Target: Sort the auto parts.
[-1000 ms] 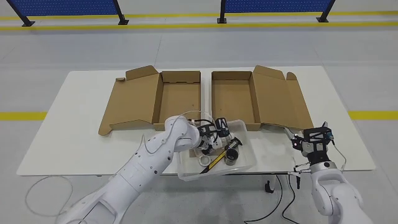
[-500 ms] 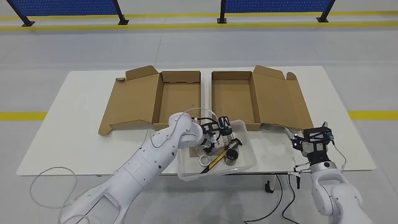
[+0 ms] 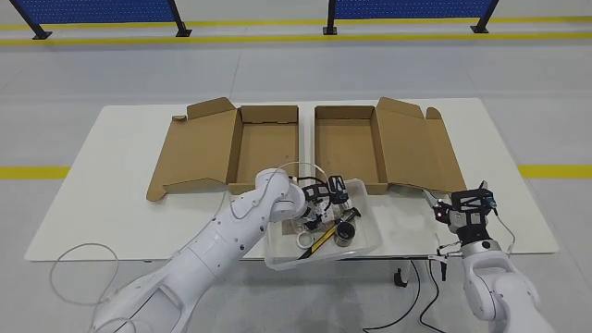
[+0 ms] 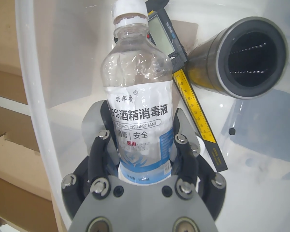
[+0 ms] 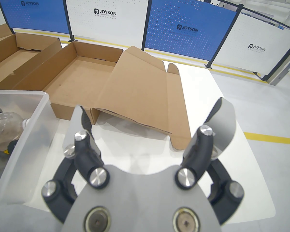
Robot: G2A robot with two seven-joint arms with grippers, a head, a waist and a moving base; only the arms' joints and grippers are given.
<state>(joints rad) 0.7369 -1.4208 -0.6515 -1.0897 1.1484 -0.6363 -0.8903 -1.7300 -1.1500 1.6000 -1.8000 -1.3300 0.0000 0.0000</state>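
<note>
The left gripper [image 4: 139, 121] is grasping the lower body of a clear bottle [image 4: 135, 73] inside the translucent bin [image 4: 30, 73], which is sitting at the desk's [image 3: 111, 166] 6 o'clock edge. A caliper [image 4: 195, 112] and a dark cylinder [image 4: 244, 59] are lying just beside the bottle. The right gripper [image 5: 151, 112] is hanging released, jaws spread wide, over the desk's 4 o'clock corner.

Factory hall: pegboard partitions [image 5: 191, 32], floor lines [image 3: 555, 171]
</note>
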